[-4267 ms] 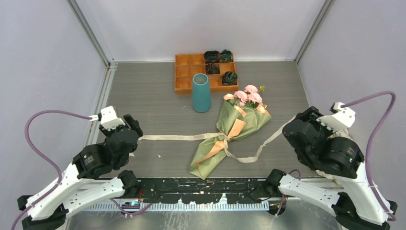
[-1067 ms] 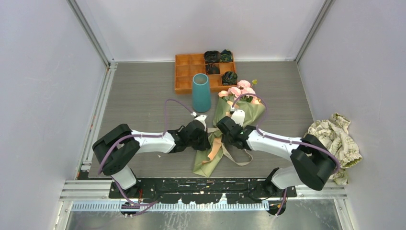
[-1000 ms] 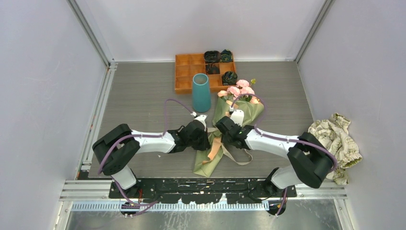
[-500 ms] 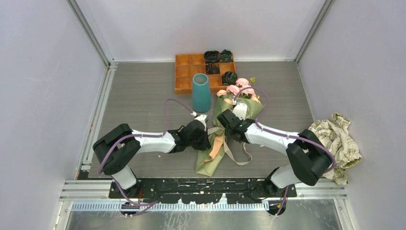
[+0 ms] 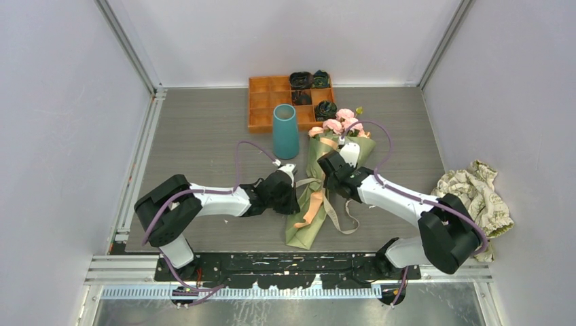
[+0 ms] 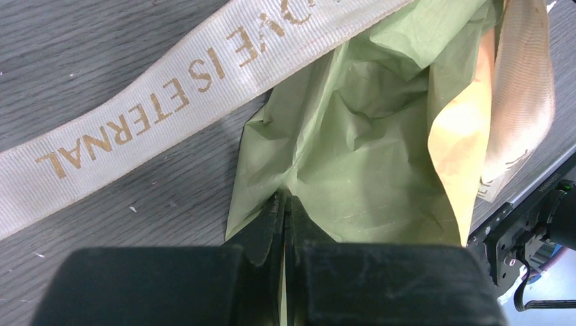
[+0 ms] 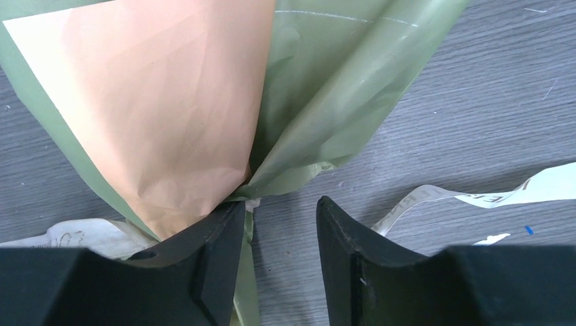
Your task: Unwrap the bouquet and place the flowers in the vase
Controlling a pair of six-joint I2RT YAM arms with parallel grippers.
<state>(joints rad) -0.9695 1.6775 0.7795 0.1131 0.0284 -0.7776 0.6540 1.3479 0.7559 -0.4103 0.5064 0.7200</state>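
bouquet (image 5: 307, 227) paper looks light, floppy, tearable, so take loose edges: left jaws pinched shut on green edge, right jaws half open, empty, fold beside them

Grey table (image 5: 204, 129) w/ bouquet (image 5: 314, 204), ribbon (image 6: 170, 102), vase (image 5: 285, 131), orange tray (image 5: 261, 102).

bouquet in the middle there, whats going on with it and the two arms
Two robot arms are working on the bouquet lying on the table. The left gripper is shut on an edge of its green paper; the right gripper is open at the other side, one finger against the paper. The cream ribbon trails loose. The flowers are in the wrap and the vase stands upright nearby, without flowers.
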